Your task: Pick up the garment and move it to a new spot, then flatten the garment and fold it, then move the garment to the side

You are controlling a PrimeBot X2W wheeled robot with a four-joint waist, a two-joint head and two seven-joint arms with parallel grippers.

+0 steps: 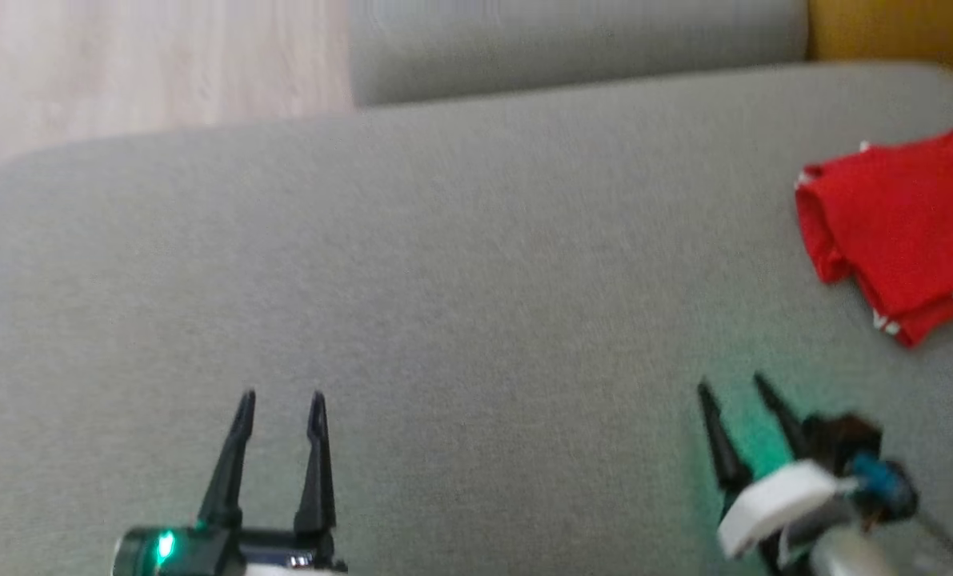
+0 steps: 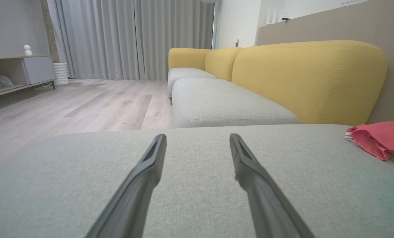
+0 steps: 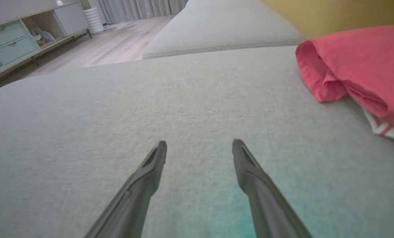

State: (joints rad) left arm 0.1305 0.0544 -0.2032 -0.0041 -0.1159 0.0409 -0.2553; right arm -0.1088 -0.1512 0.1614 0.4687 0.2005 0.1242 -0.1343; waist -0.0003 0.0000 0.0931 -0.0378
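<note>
The garment (image 1: 908, 228) is red with white trim and lies folded at the far right of the grey seat cushion (image 1: 460, 272). It also shows at the right edge of the left wrist view as the garment (image 2: 380, 138) and at the upper right of the right wrist view as the garment (image 3: 359, 66). My right gripper (image 1: 730, 386) is open, empty, below and left of the garment, apart from it. In its own view the right gripper (image 3: 199, 145) hovers over bare cushion. My left gripper (image 1: 284, 398) stands open and empty at the lower left, and the left gripper (image 2: 197, 137) points along the cushion.
A yellow sofa backrest (image 2: 309, 79) rises behind the cushion, with a second grey seat (image 2: 223, 102) beyond. Pale wood floor (image 1: 148, 64) lies past the cushion's far left edge. A low cabinet (image 3: 28, 36) stands across the room by grey curtains (image 2: 134, 36).
</note>
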